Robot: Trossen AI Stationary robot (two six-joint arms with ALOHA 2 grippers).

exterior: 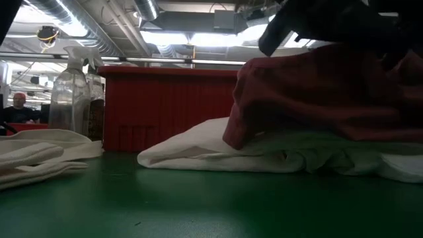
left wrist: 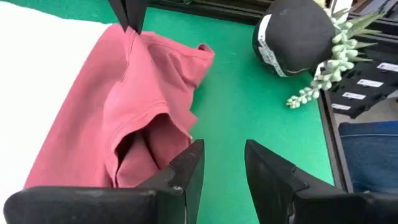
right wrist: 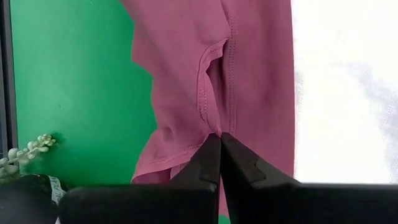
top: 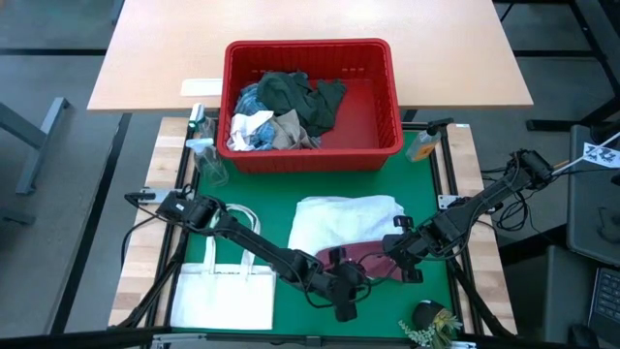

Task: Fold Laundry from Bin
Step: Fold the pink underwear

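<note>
The left gripper (left wrist: 221, 165) hovers with fingers apart and empty, its tips just beside the maroon garment (top: 363, 258) on the green mat (top: 281, 204). The right gripper (right wrist: 220, 155) is pinched tight on that garment's hem, over white cloth (top: 339, 218). Beyond both, the red bin (top: 387, 107) holds more laundry (top: 286, 111).

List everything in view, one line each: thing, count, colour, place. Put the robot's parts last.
bin: one, red, far edge of the green mat.
laundry in the bin: a heap, dark green, white, blue and beige.
maroon garment: one, lying partly on the white garment.
white garment: one, on the mat in front of the bin.
tote bag: one, white, near left of the mat.
spray bottles: two, clear, left of the bin.
potted plant: one, dark pot, near right corner.
left gripper: open, beside the maroon garment.
right gripper: shut on the maroon garment's edge.
</note>
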